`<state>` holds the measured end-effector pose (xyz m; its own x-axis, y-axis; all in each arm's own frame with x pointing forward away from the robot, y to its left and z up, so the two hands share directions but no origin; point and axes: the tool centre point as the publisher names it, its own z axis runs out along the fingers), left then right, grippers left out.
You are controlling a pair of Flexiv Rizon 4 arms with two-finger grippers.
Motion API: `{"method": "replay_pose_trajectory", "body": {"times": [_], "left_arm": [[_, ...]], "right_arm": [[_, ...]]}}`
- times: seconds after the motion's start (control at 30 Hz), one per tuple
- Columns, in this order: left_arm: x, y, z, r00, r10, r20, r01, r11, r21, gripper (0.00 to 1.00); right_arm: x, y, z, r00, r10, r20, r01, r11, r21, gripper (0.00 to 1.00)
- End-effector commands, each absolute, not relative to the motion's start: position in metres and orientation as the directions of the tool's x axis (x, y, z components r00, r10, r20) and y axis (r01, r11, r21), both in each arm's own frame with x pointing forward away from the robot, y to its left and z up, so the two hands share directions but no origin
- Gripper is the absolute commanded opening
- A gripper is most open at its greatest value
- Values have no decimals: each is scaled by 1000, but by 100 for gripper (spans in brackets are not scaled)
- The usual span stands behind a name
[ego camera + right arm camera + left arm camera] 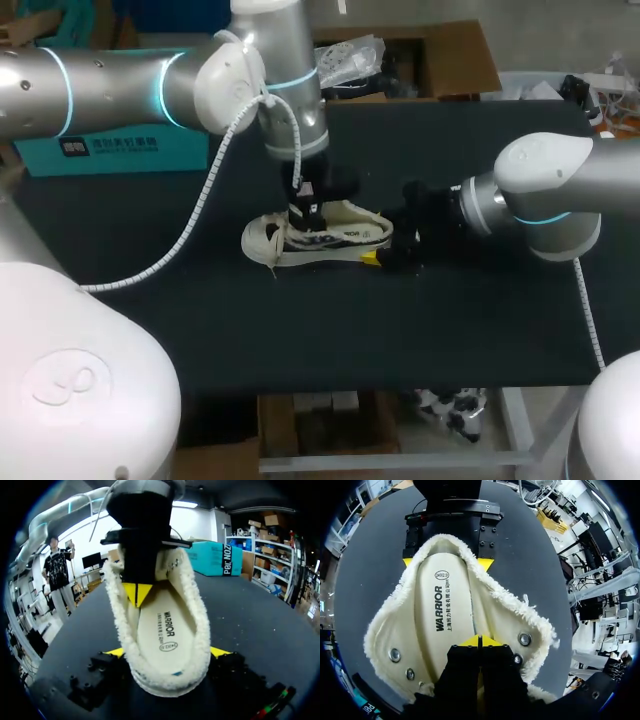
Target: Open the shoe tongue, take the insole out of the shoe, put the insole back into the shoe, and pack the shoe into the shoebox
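The shoe (320,237) lay on its sole at the middle of the counter (450,330). At the shoe's heel, the right tool (380,256) stood clamped on it from both sides, apparently to anchor it against pulling. Over the shoe's opening, the left tool (479,641) pointed down at the tongue end, tips together; whether they pinched anything could not be told. The insole (442,615) lay flat inside the shoe, not yet lifted.
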<state>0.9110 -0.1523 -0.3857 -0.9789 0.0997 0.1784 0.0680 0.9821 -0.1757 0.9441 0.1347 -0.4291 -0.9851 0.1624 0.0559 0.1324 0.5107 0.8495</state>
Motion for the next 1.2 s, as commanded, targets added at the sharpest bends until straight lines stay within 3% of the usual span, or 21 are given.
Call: {"method": "replay_pose_trajectory", "body": {"times": [0.03, 0.4, 0.47, 0.6, 0.7, 1.03, 1.13, 1.2], "left_arm": [[916, -159, -397, -974, 102, 204, 68, 983, -168, 0], [909, -166, -406, -983, 93, 160, 68, 985, -159, 3], [909, -167, -406, -983, 95, 158, 69, 985, -161, 23], [908, -166, -402, -984, 99, 147, 74, 983, -169, 29], [907, -164, -400, -985, 104, 141, 79, 982, -173, 45], [920, -169, -422, -996, 58, 66, 48, 988, -149, 49], [925, -169, -433, -999, 42, 21, 39, 989, -145, 57], [929, -169, -442, -999, 38, -3, 38, 989, -146, 53]], "right_arm": [[945, 133, -433, -985, 161, 57, 132, 506, 852, 0], [945, 133, -433, -985, 161, 57, 132, 506, 852, 0], [945, 133, -433, -985, 161, 57, 132, 506, 852, 0], [945, 133, -433, -985, 161, 57, 132, 506, 852, 0], [945, 133, -433, -985, 161, 57, 132, 506, 852, 0], [945, 133, -433, -985, 161, 57, 132, 506, 852, 0], [945, 133, -433, -985, 161, 57, 132, 506, 852, 0], [945, 133, -433, -985, 161, 57, 132, 506, 852, 0]]}}
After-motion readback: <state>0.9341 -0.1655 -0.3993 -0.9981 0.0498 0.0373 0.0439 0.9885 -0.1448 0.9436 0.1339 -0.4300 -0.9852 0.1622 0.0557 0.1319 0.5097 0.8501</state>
